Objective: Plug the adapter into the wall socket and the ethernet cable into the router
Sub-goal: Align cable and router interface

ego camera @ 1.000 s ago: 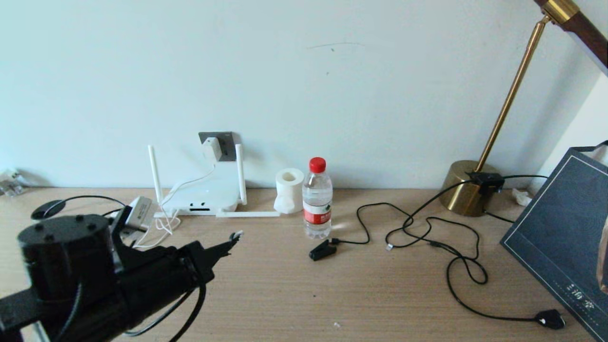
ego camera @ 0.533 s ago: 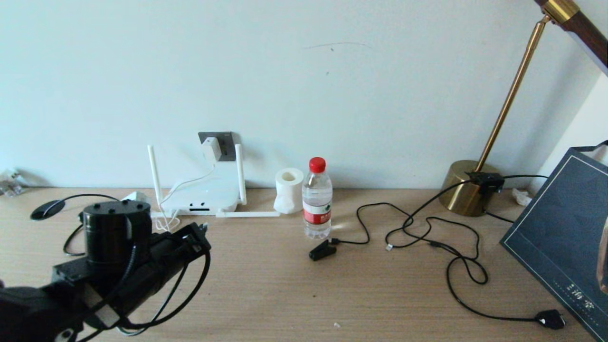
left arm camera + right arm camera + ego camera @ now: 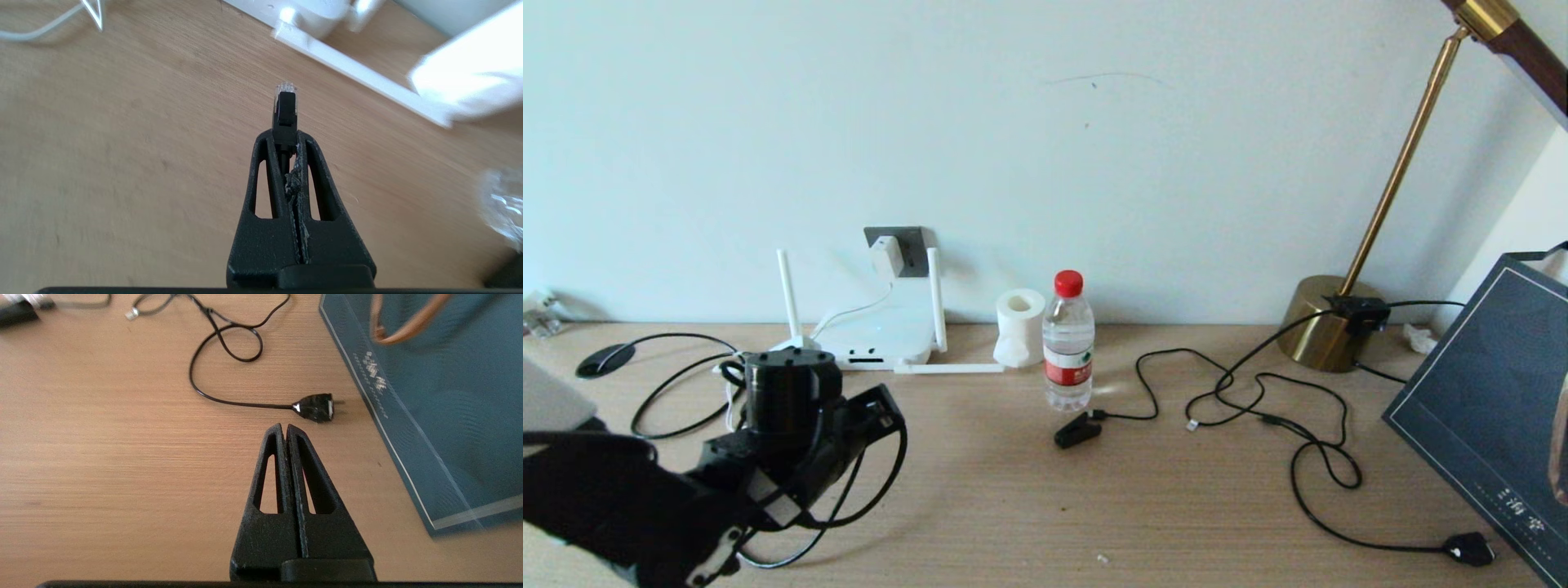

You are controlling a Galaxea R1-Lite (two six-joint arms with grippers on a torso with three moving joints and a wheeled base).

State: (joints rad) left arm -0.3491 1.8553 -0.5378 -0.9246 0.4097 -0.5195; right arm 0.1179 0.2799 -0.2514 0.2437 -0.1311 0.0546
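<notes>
The desk (image 3: pixel 1176 506) is pale matt wood grain. The router (image 3: pixel 882 336) is smooth white plastic with a slight gloss. The lamp (image 3: pixel 1327 322) at the back right corner is shiny brass-coloured metal. The bottle (image 3: pixel 1068 351) is clear glossy plastic. The left gripper (image 3: pixel 286 136) is matt black plastic, frayed along its inner pads.

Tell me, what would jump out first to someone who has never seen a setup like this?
Probably the bulky black left gripper low at the desk's left, shut on the ethernet cable, whose clear plug tip pokes out beyond its fingertips. Behind it, against the wall, sits the white router, with the adapter already in the wall socket above. To the right, a red-capped water bottle stands among loose black cords, before a brass lamp.
</notes>
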